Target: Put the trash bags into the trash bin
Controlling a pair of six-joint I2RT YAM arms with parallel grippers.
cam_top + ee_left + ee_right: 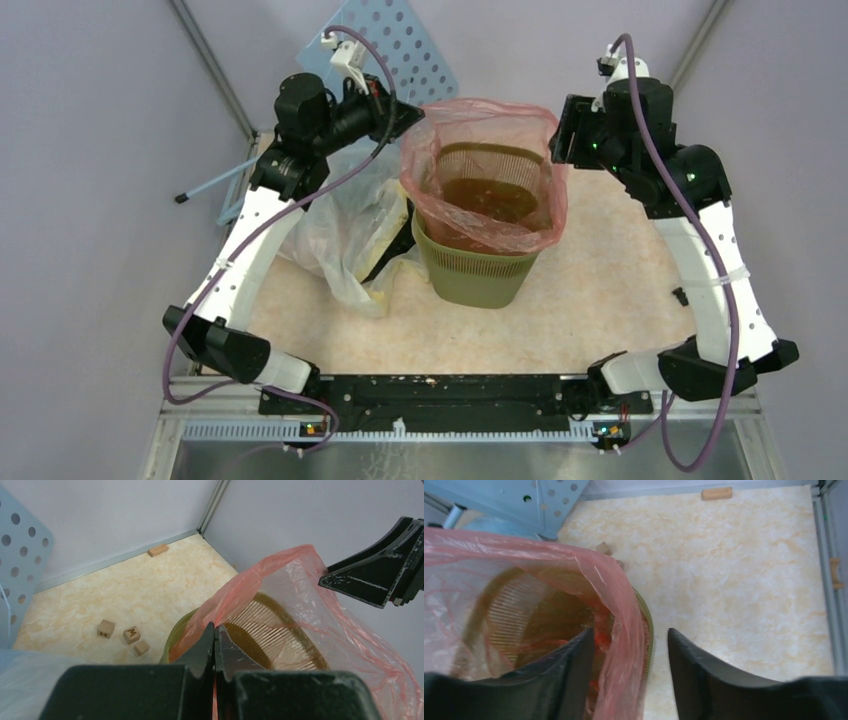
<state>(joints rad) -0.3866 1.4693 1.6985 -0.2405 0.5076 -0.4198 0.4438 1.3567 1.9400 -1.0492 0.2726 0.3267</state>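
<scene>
The trash bag is a thin, crinkly, translucent red-pink film, and its mouth stands wide open above the trash bin, an olive-green basket with fine ribbed sides that sits upright near the middle of the marbled beige surface. The bag's lower part hangs down inside the bin, and the bin's slatted inner wall and dark bottom show through the pink plastic. On the near side the film lies over the bin's rim, while at the back and sides it rises well above the rim in loose wrinkled folds. The left claw is clenched on the bag's left upper edge, with a pinch of pink film caught between its closed tips. The right claw is spread apart at the opposite side. The bag's right edge and the bin's rim lie in the gap between its two black fingers, and the film touches the inner one. Left of the bin a clear bag with a pale-yellow rim slumps on the surface, touching the bin's side. A light-blue perforated board leans behind it. Three small wooden blocks lie beyond the bin, and a flat wooden piece sits by the far wall.
</scene>
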